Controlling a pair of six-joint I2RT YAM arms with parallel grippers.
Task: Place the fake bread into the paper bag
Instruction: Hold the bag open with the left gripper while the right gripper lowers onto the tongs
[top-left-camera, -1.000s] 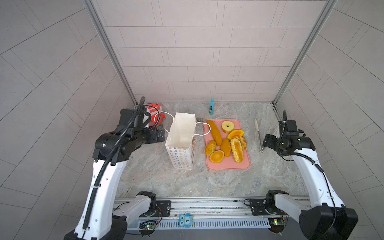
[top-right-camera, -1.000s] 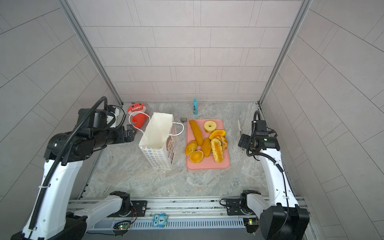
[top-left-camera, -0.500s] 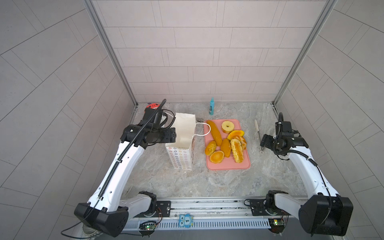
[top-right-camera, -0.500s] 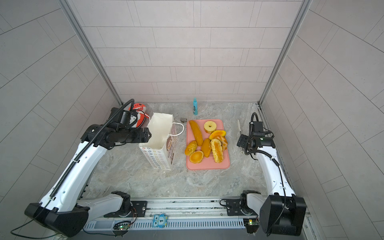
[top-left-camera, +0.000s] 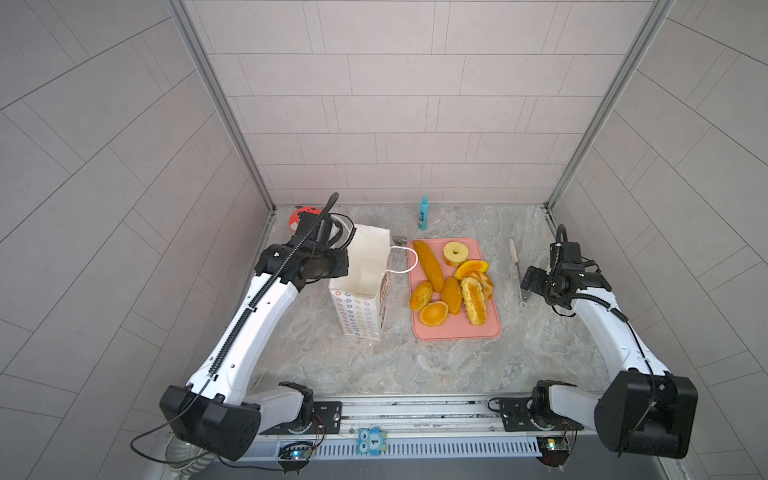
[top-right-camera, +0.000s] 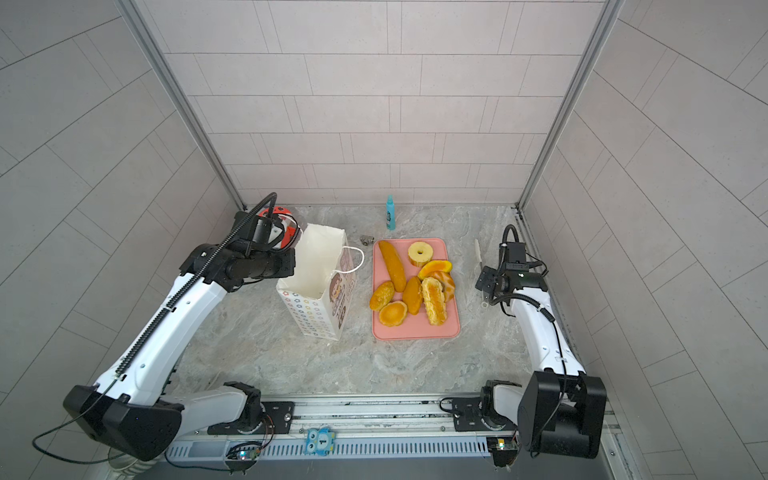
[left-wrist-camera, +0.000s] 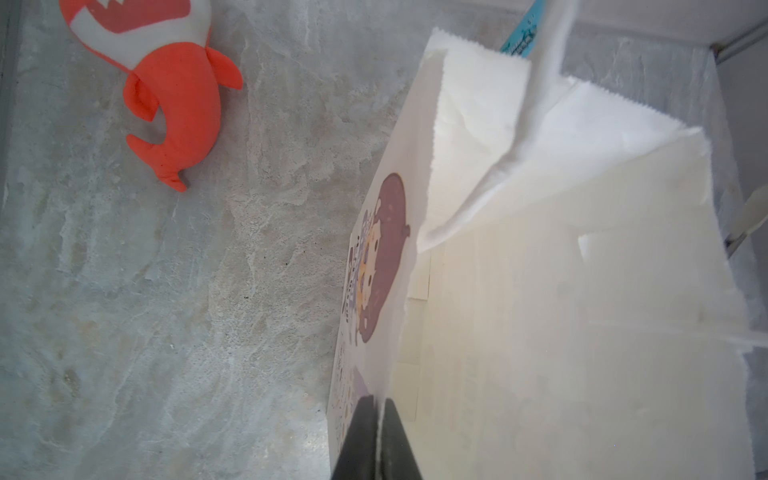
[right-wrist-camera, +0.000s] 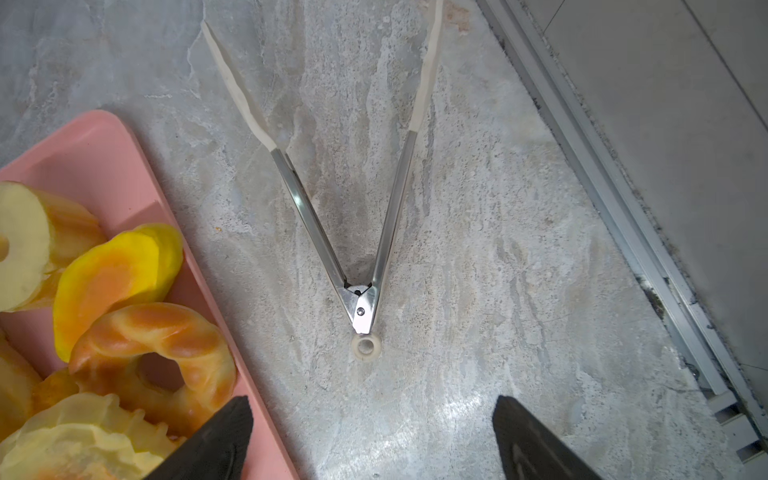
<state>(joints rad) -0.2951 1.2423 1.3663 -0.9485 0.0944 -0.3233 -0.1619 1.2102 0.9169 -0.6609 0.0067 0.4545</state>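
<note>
The white paper bag (top-left-camera: 358, 311) (top-right-camera: 315, 266) (left-wrist-camera: 540, 291) stands open and upright left of the pink tray (top-left-camera: 457, 332) (top-right-camera: 415, 333) (right-wrist-camera: 104, 145). The fake bread lies on the tray: a long loaf (top-left-camera: 429, 259) (top-right-camera: 392, 259), a pale ring (top-left-camera: 455, 253), buns and a braided piece (right-wrist-camera: 166, 332). My left gripper (top-left-camera: 344, 266) (top-right-camera: 293, 264) (left-wrist-camera: 378, 402) is shut on the bag's left wall near its rim, one finger inside, one outside. My right gripper (top-left-camera: 528, 284) (top-right-camera: 484, 284) (right-wrist-camera: 372, 405) is open and empty, right of the tray, over the tongs' hinge end.
Metal tongs (top-left-camera: 516, 270) (top-right-camera: 480, 257) (right-wrist-camera: 365, 232) lie spread open right of the tray. A red plush shark (top-left-camera: 299, 216) (left-wrist-camera: 174, 91) sits in the back left corner. A blue bottle (top-left-camera: 423, 212) (top-right-camera: 390, 212) stands at the back wall, a small metal clip (top-left-camera: 399, 239) behind the tray.
My left arm swung down and rightwards to the bag, and its gripper went from open to shut on the bag's left wall. The right gripper shifted slightly near the tongs and stays open.
</note>
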